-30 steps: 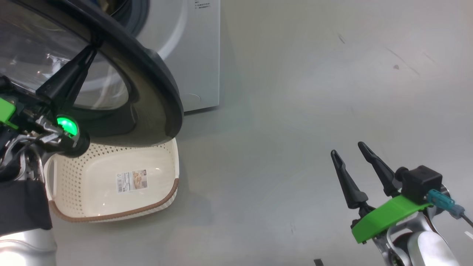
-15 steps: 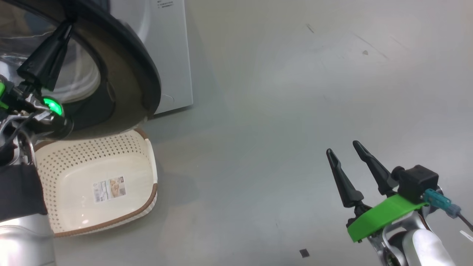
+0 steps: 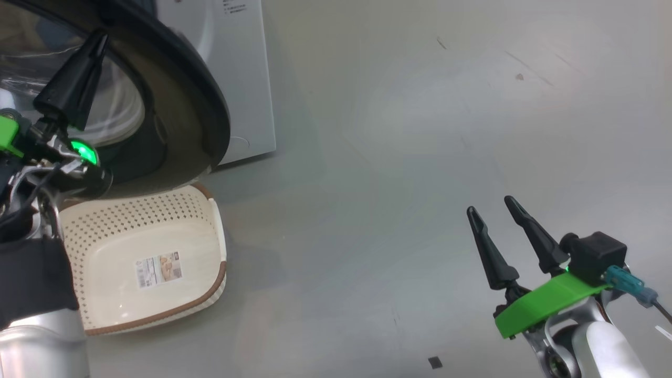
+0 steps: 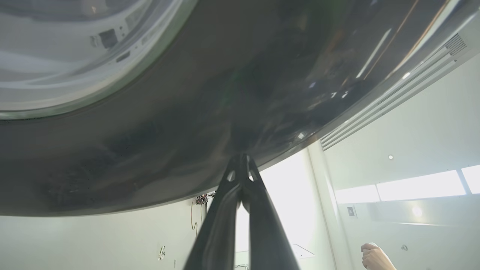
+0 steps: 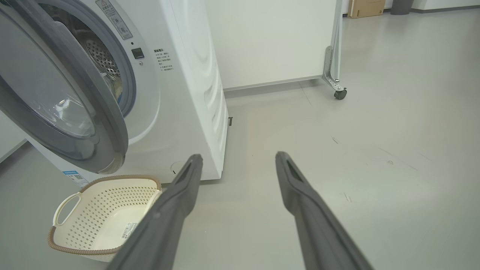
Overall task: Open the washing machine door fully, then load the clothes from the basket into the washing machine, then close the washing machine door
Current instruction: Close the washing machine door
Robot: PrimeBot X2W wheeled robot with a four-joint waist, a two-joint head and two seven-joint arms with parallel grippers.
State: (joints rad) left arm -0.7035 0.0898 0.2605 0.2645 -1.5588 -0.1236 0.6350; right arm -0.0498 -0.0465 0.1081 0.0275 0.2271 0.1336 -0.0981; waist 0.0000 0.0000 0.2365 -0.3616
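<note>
Two thirds through, at a guess: judged opening and loading done, closing not yet finished.

Found the right gripper [image 3: 490,205] nearest, well out to the right of the washer [image 3: 247,79], over bare floor, fingers spread wide, holding nothing. Judged it idle for this step.

Found the left gripper [image 3: 98,38] in front of the washer, fingers pressed together with nothing between them, tips set against the glossy dark ring of the door [image 3: 210,105]. Read the contact as touching in the left wrist view. Took that for a push, not a grasp.

Saw the basket [image 3: 157,212] on the floor just before the washer, below the door's lower edge, bare inside but for the label [image 3: 158,269] on its floor. Counted loading as over on that ground.

Saw the door standing out at an angle from the washer front, neither swung flat back nor latched, with the mouth partly uncovered in the right wrist view. Made out the drum [image 5: 98,52] behind it, and low in the washer's mouth a pale yellowish patch [image 5: 116,89] with a blue edge. Took it for the clothes, though too small to be certain.

Left to do, by this reading: swing the door the rest of the way to the washer front and press until latched. Judged the risk small. Feared only a slip of the shut tips on the gloss, or a snag of cloth at the washer's mouth.
</note>
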